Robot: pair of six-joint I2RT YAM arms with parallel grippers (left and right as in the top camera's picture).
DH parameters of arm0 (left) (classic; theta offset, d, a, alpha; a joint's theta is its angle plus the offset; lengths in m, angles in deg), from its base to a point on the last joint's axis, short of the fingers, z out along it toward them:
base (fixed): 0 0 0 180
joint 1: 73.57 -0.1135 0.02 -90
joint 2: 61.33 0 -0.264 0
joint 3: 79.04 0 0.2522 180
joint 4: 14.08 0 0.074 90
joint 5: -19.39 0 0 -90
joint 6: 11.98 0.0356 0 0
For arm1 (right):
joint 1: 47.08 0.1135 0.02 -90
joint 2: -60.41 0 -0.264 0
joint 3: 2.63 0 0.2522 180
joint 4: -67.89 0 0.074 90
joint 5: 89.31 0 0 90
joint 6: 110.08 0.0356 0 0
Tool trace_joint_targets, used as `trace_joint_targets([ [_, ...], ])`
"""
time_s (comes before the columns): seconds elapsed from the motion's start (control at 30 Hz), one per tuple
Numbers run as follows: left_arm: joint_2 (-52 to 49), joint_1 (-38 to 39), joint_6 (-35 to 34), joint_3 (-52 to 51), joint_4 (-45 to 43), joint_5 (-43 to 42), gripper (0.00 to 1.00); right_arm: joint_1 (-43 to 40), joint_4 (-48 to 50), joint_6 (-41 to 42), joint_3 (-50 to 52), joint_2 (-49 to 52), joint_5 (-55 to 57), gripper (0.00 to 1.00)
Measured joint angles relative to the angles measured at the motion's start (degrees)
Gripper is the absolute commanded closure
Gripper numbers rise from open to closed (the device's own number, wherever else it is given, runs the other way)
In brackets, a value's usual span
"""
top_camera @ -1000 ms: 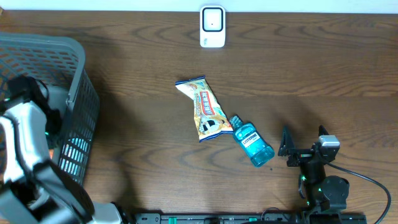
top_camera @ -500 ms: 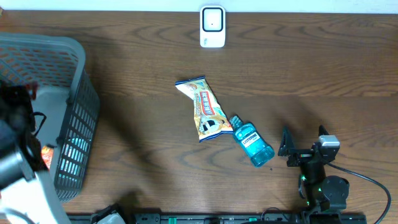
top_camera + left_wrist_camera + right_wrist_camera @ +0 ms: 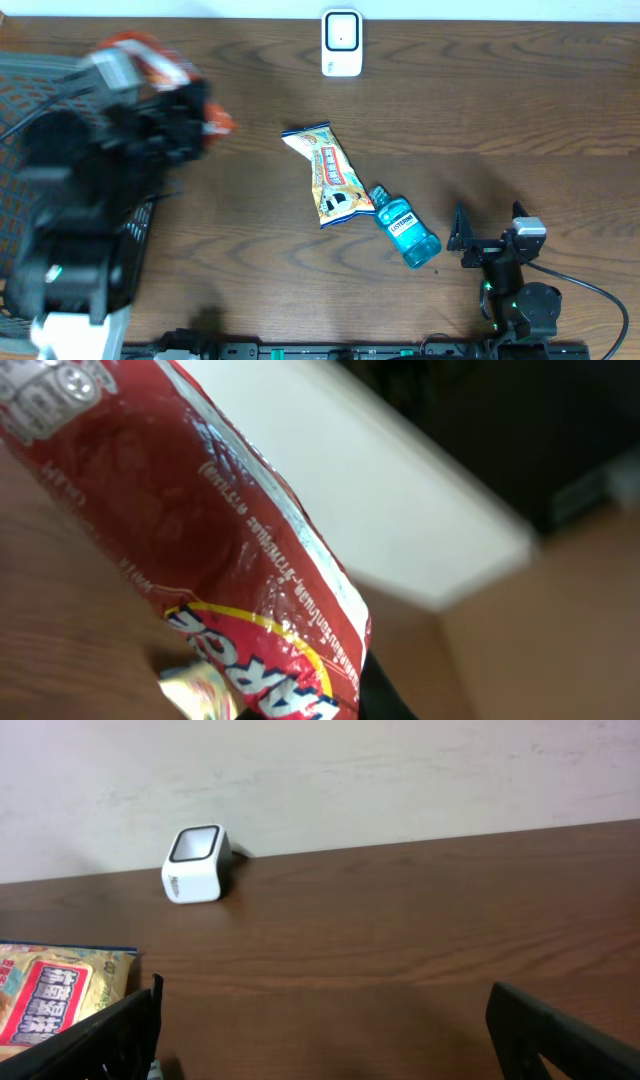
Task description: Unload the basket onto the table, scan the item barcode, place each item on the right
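left tool (image 3: 198, 112) rose from basket (image 3: 136, 236); wrist view shows red packet (image 3: 200, 530) print.

Crinkled, glossy red snack packet (image 3: 200, 540), tilted, clamped in the left gripper (image 3: 195, 115); white scanner (image 3: 342, 42) upright, well apart to its right.

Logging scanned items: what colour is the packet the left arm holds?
The packet is mostly red with a yellow arc; clearest in the left wrist view.

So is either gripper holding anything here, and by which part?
The left gripper is shut on a glossy red plastic snack packet; where on it cannot be told. The right gripper is open and empty.
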Motion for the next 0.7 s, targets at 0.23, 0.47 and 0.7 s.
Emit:
trace_joint_targets([
  [0.23, -15.3, 17.2, 11.3, 0.0, -0.5, -1.2, 0.92, 0.0, 0.0, 0.0, 0.0, 0.0, 0.0, 0.01],
  [0.47, -32.1, 24.4, 14.1, 0.0, -6.3, -1.2, 0.93, 0.0, 0.0, 0.0, 0.0, 0.0, 0.0, 0.01],
  [0.7, -45.4, 29.6, 14.8, 0.0, -13.4, -1.2, 0.93, 0.0, 0.0, 0.0, 0.0, 0.0, 0.0, 0.01],
])
